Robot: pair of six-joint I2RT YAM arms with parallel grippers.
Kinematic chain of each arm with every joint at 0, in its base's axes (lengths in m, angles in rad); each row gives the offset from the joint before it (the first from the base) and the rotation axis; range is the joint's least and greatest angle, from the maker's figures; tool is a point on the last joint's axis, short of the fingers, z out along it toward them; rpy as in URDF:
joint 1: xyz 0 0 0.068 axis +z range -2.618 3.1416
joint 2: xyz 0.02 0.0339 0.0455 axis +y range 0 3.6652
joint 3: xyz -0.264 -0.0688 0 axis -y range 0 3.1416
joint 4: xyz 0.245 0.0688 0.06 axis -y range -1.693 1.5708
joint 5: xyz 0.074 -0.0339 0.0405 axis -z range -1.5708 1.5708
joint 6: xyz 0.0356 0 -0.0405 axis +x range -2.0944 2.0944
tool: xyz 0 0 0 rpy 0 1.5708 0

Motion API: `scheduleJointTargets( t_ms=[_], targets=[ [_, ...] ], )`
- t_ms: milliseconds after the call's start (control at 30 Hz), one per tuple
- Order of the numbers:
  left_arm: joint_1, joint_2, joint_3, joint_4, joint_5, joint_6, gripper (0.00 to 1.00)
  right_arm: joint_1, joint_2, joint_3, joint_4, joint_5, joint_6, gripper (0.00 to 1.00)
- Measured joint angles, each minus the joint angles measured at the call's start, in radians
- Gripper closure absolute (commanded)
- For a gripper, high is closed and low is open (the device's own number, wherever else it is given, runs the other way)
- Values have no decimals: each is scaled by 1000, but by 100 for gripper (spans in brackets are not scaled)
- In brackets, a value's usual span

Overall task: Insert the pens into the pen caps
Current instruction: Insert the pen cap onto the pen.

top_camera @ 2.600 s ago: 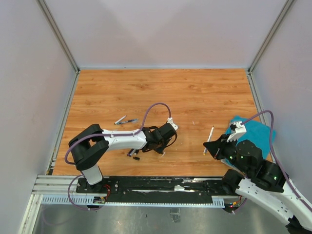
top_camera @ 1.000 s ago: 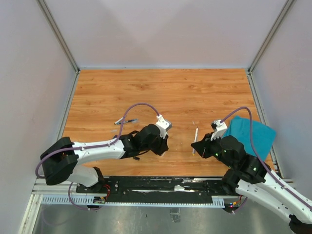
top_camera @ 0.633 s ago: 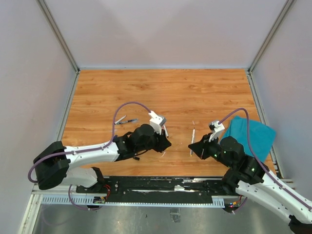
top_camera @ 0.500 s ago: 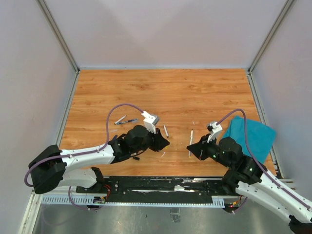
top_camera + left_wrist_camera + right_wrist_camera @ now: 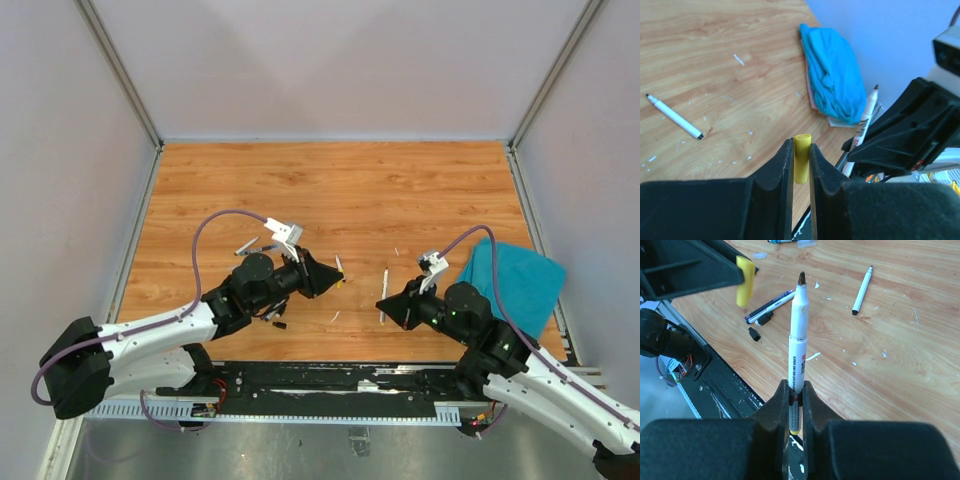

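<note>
two pens (image 5: 249,246) are seen lying close together on the wooden counter (image 5: 400,190), left of the middle. two more pens (image 5: 771,305) are laid side by side nearer the front edge, partly hidden under the left arm in the top view, with a small black cap (image 5: 754,334) just beside them. the left fingers (image 5: 782,172) are clamped on a short yellow cap (image 5: 801,162), which is held off the counter with its free end pointed downwards. a white pen (image 5: 674,116) with a dark tip is seen lying flat on the counter, just beyond the yellow cap in the top view. the right fingers (image 5: 811,405) are closed tight on the lower barrel of a white marker (image 5: 797,335), which is held clear of the counter with its bare dark tip aimed upwards. tip and cap are seen near each other but apart. a teal cloth (image 5: 510,285) is found crumpled at the right edge of the counter.
</note>
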Motion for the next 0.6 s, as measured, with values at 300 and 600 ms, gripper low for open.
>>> scheduleJointTargets(
  t_ms=[300, 600],
  targets=[
    [0, -77, 0, 14, -49, 6, 100, 0, 66, -21, 70, -40, 2, 99],
    [0, -119, -4, 26, -72, 3, 99, 17, 181, -84, 228, -120, 60, 99]
  ],
)
